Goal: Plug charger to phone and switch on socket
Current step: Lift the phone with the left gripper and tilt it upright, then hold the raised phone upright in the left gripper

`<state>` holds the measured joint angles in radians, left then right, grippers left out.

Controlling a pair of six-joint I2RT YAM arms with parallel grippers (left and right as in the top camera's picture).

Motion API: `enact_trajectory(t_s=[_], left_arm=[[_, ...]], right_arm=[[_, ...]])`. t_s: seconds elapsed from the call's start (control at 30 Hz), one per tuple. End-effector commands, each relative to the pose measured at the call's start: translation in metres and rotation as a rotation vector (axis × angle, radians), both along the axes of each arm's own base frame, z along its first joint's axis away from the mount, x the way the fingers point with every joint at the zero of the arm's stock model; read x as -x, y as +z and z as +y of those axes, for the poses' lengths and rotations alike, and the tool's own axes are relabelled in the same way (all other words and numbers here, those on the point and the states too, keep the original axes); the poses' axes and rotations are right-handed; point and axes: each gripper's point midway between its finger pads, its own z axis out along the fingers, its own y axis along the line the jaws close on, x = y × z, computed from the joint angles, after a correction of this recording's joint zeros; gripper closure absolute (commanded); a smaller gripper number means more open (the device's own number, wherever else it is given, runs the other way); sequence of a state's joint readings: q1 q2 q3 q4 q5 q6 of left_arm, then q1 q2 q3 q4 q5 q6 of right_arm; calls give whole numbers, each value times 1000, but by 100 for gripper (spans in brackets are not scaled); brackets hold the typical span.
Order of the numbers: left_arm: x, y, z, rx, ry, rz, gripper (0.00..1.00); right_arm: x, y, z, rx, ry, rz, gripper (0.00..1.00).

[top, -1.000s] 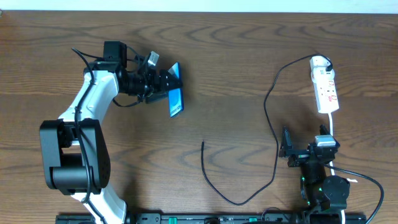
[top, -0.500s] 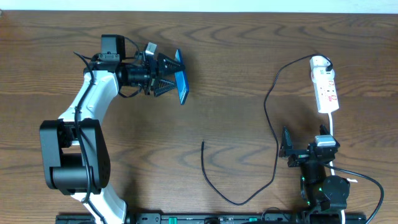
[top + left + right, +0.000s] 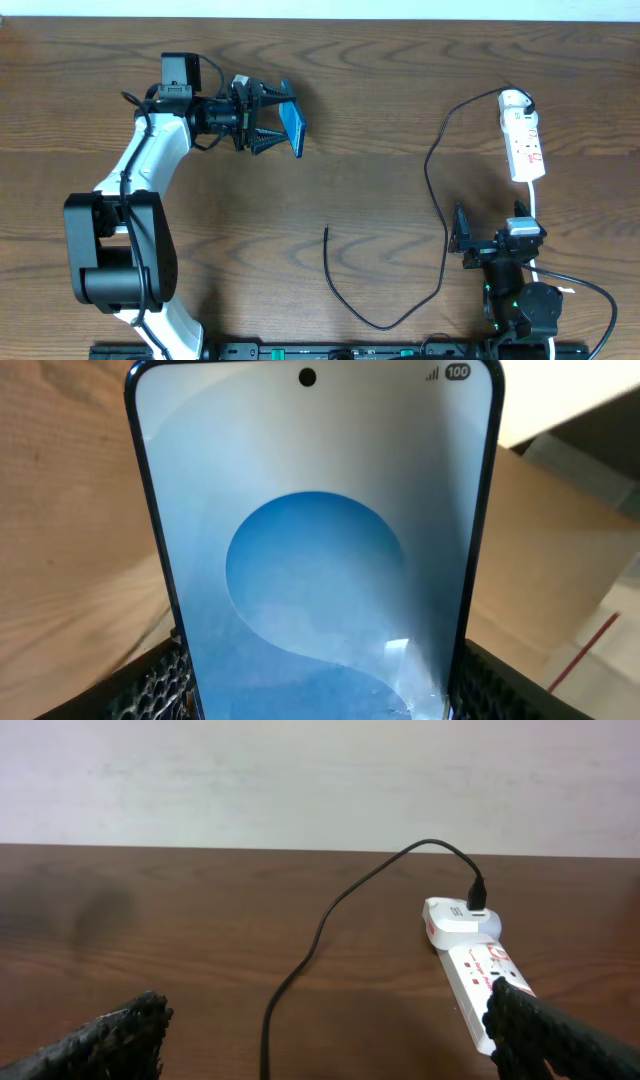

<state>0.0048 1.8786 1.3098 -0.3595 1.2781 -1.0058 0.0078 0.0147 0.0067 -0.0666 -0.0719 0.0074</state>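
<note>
My left gripper (image 3: 272,124) is shut on the phone (image 3: 292,124) and holds it raised off the table at the upper left. In the left wrist view the phone's blue screen (image 3: 315,550) fills the frame between the two fingers. The charger (image 3: 436,200), a thin black cable, runs from the socket (image 3: 524,140) at the upper right down to a free plug tip (image 3: 326,231) lying on the table centre. My right gripper (image 3: 462,242) is open and empty at the lower right; its view shows the cable (image 3: 300,970) and the socket (image 3: 475,970) ahead.
The socket's white cord (image 3: 537,215) runs down past the right arm's base. The wooden table (image 3: 380,90) ends at a pale wall (image 3: 300,780) behind the socket.
My left gripper has lifted the phone up and turned it, moving it slightly up and right. The right arm and the cable have not moved.
</note>
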Motion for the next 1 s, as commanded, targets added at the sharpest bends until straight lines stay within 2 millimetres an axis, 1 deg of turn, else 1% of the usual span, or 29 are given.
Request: enact_trajectory(t_s=[0.0,0.37,0.53,0.7,0.97], left_arm=[[-2,17,2,61,14,68,93],[-3,21,12,113,55,190,93],[-3,22,12,122,60,217,93],[1,27,10,156,41,243,92],[1,28,10,165,42,265,93]], right_arm=[[1,0,3,-11,12,-2,1],[1,0,3,-11,12,-2,1],[1,0,3,-11,12,-2,1],[1,0,3,-11,12,-2,1],[1,0,3,-11,12,-2,1]])
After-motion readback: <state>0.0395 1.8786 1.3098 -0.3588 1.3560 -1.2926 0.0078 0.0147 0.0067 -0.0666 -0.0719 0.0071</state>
